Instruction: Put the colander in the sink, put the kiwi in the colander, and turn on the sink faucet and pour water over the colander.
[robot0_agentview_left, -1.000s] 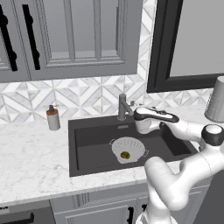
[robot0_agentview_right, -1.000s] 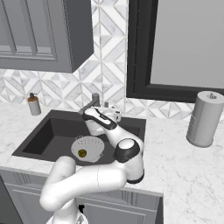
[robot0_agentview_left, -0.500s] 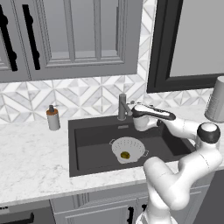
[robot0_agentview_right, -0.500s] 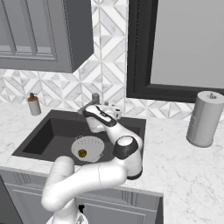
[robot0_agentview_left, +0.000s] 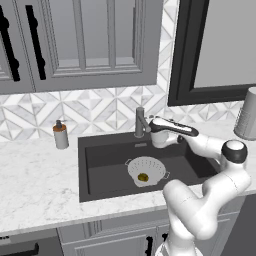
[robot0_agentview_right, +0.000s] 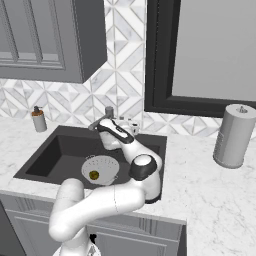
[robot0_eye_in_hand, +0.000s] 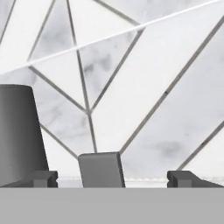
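Colander (robot0_agentview_left: 146, 170) sits in the sink (robot0_agentview_left: 100, 165) with the kiwi (robot0_agentview_left: 142, 177) inside, so the spread hand (robot0_agentview_left: 152, 131) by the faucet (robot0_agentview_left: 139, 122) should push its lever (robot0_eye_in_hand: 100, 169) gently.

Marble counter (robot0_agentview_left: 35, 185), soap bottle (robot0_agentview_left: 60, 135), perhaps a ribbed canister (robot0_agentview_right: 233, 136)

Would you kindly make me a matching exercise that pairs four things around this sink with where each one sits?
Things:
1. kiwi
2. colander
3. soap bottle
4. claw

Places:
A. on the counter left of the sink
B. inside the colander
C. up by the faucet
D. on the sink floor

Pairs: 1-B, 2-D, 3-A, 4-C
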